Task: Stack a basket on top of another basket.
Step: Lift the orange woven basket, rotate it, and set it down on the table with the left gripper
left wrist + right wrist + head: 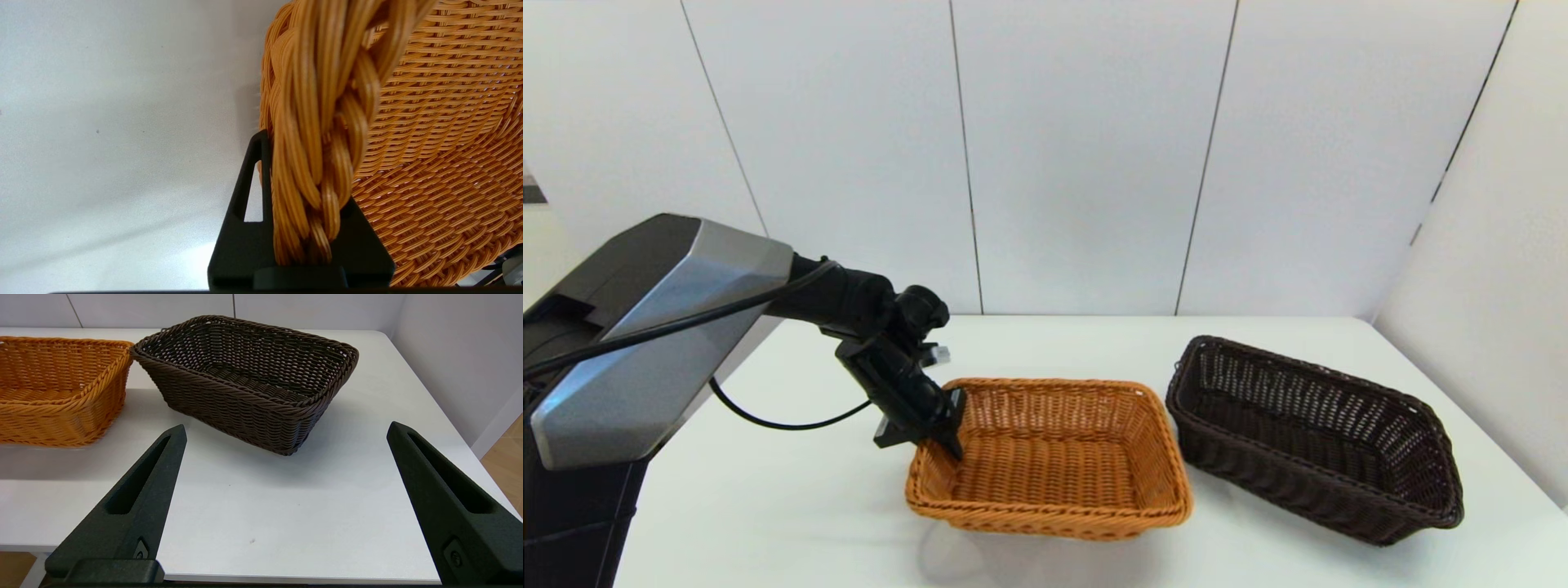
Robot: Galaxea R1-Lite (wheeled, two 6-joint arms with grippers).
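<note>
On the white table (809, 506), two wicker baskets sit side by side, rims nearly touching at one corner. Dark brown basket (1311, 437): toward the robot's right, resting on the tabletop, turned at an angle, nothing in it. Orange-tan basket (1054, 457): near the table's middle, just left of the dark one, also holding nothing; its left end looks slightly raised, with a shadow beneath the front edge.

Left gripper (939, 437): reaches down over the left end of the orange-tan basket. Wrist view shows its fingers (245, 196) clamped on the braided rim (318, 163), one outside the wall, one inside.

Right gripper (286, 465): raised well above the table, fingers spread wide, holding nothing, facing the dark brown basket from well apart.

No labels, brands or writing legible on any item.
</note>
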